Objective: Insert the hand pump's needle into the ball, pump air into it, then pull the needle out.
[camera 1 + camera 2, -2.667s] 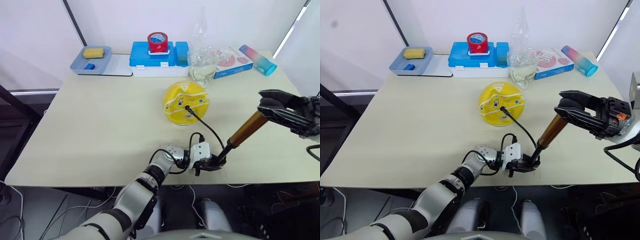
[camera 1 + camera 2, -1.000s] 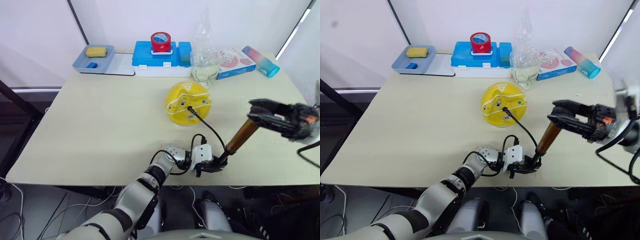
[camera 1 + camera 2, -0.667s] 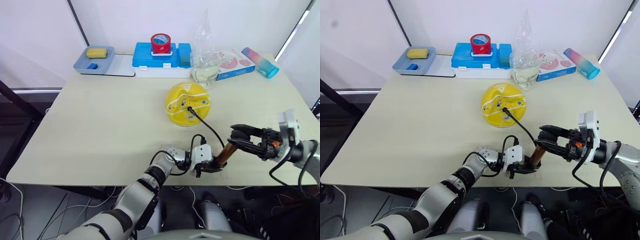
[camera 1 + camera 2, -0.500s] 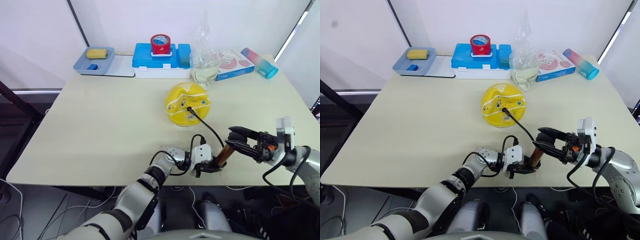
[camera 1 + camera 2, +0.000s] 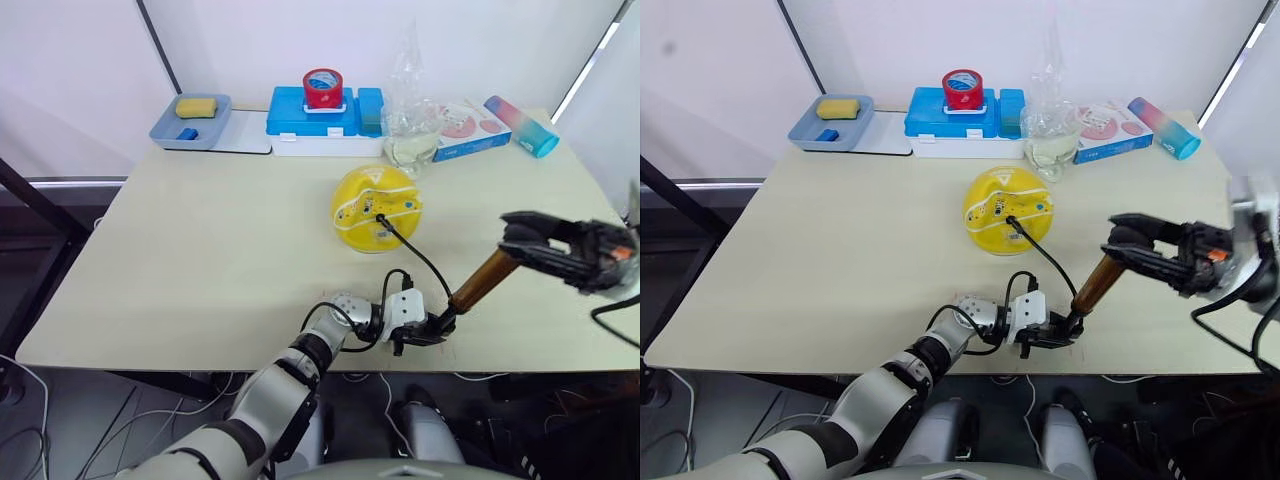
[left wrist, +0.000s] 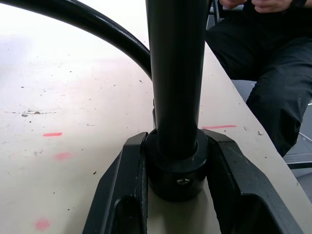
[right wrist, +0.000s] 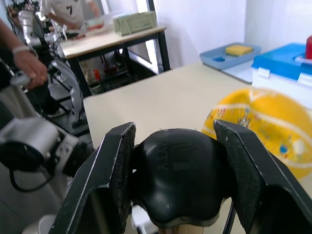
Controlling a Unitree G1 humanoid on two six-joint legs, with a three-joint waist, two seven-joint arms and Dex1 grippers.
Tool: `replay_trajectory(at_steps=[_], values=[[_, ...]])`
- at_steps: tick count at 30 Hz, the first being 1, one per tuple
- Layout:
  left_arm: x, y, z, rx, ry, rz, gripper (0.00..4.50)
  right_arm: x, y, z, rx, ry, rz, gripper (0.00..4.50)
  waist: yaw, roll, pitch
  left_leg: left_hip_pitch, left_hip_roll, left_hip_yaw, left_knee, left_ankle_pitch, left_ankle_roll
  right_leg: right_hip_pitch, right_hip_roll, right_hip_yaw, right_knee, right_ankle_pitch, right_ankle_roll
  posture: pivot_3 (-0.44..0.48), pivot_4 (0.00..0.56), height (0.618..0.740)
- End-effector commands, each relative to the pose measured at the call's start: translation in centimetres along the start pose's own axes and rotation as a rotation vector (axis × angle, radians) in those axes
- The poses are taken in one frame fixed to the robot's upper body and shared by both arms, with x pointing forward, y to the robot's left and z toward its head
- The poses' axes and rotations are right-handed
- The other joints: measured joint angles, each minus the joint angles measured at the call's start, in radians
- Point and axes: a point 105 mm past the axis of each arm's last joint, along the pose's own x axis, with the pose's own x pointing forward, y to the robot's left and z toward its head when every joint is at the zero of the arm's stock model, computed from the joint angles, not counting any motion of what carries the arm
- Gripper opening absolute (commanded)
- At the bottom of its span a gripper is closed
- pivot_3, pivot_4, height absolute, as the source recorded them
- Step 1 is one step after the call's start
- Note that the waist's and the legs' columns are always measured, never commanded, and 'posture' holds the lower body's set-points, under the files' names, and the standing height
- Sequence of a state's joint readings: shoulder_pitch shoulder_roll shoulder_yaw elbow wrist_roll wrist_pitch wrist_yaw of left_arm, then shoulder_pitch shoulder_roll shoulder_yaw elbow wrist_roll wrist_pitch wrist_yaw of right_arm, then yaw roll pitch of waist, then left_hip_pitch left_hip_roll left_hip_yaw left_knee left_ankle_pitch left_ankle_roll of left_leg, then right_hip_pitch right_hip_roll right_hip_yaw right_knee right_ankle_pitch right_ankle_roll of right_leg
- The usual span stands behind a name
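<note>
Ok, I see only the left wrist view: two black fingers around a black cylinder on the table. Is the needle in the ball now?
Observer: Yes, the hose ends at a black fitting on the ball; the needle tip itself is hidden.
Operator: Where is the right gripper?
Observer: The right gripper is shut on the black handle at the top of the hand pump.
Operator: Is the pump upright?
Observer: No, it leans toward the robot's right, its base clamped by the left gripper.

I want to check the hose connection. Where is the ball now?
In the left eye view the ball sits on the table right of centre, just before the clear bag, with the black hose plugged into it.
</note>
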State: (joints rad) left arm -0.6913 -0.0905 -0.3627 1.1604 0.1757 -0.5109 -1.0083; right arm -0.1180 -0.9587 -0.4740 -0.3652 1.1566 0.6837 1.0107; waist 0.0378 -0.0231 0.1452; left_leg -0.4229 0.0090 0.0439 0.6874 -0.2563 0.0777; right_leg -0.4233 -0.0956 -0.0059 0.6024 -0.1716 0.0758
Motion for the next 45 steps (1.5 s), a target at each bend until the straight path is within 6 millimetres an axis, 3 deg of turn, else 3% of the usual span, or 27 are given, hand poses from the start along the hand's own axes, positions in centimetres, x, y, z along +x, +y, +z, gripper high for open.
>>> replay_trajectory(at_steps=[1, 5, 8, 17, 22, 25, 30, 38, 45], values=[[-0.4, -1.3, -2.5, -0.073, 0.082, -0.028, 1.17, -1.0, 0.1, 4.2, -0.083, -0.068, -0.044, 2.05, 0.000, 0.000, 0.000, 0.000, 0.000, 0.000, 0.000, 0.000, 0.000, 0.000, 0.000, 0.000, 0.000, 0.000, 0.000, 0.000, 0.150, 0.739], [-0.4, -1.3, -2.5, -0.079, 0.084, -0.029, 1.17, -0.7, 0.5, 6.0, -0.080, -0.098, -0.035, 2.05, 0.000, 0.001, 0.000, 0.000, 0.000, 0.000, 0.000, 0.000, 0.000, 0.000, -0.001, 0.000, 0.000, 0.000, 0.000, 0.000, 0.150, 0.739], [-0.4, -1.3, -2.5, -0.061, 0.085, -0.035, 1.17, 0.0, 0.7, 5.1, -0.050, -0.055, -0.029, 2.05, 0.000, 0.001, 0.000, -0.005, 0.000, 0.000, 0.000, 0.000, 0.000, -0.004, -0.001, 0.000, 0.000, 0.000, 0.000, 0.000, 0.150, 0.739], [-0.2, -1.1, -2.1, -0.078, 0.067, -0.030, 1.17, 0.7, -0.7, -5.5, 0.043, 0.152, -0.105, 2.05, 0.000, -0.002, -0.002, -0.005, -0.001, 0.000, 0.001, 0.000, 0.000, -0.005, -0.001, 0.000, 0.000, 0.000, 0.000, 0.000, 0.150, 0.739], [-0.3, -1.1, -2.0, -0.080, 0.066, -0.038, 1.17, 0.8, -1.0, -9.8, 0.053, 0.211, -0.115, 2.05, -0.001, -0.002, -0.003, -0.001, 0.000, 0.000, 0.001, 0.000, 0.000, -0.001, 0.001, 0.000, 0.001, 0.000, 0.000, 0.000, 0.150, 0.739], [-0.3, -1.0, -1.9, -0.069, 0.063, -0.035, 1.17, 1.0, -1.1, -11.2, 0.065, 0.203, -0.120, 2.05, 0.000, -0.002, -0.003, 0.000, -0.001, 0.000, 0.001, 0.000, 0.000, 0.000, 0.001, 0.000, 0.001, 0.000, 0.000, 0.000, 0.150, 0.739], [-0.4, -0.8, -2.3, -0.061, 0.087, -0.009, 1.17, 1.2, -1.0, -9.4, 0.047, 0.128, -0.104, 2.05, 0.000, -0.002, -0.003, 0.002, 0.000, 0.000, 0.001, 0.000, 0.000, 0.002, 0.001, 0.000, 0.001, 0.000, 0.000, 0.000, 0.150, 0.739], [-0.2, -1.0, -2.4, -0.041, 0.103, -0.017, 1.17, -0.1, -0.6, -1.0, -0.059, -0.010, -0.075, 2.05, 0.001, 0.002, 0.000, 0.004, -0.001, 0.000, 0.001, 0.000, 0.000, 0.004, -0.001, 0.000, 0.000, 0.000, 0.001, 0.000, 0.150, 0.739], [-0.3, -1.1, -2.5, -0.019, 0.115, -0.038, 1.17, -1.0, -0.2, 4.4, -0.085, -0.073, -0.088, 2.05, 0.000, 0.001, 0.000, 0.004, -0.001, 0.000, 0.001, 0.000, 0.000, 0.005, -0.002, 0.000, 0.000, 0.000, 0.001, 0.000, 0.150, 0.739]])
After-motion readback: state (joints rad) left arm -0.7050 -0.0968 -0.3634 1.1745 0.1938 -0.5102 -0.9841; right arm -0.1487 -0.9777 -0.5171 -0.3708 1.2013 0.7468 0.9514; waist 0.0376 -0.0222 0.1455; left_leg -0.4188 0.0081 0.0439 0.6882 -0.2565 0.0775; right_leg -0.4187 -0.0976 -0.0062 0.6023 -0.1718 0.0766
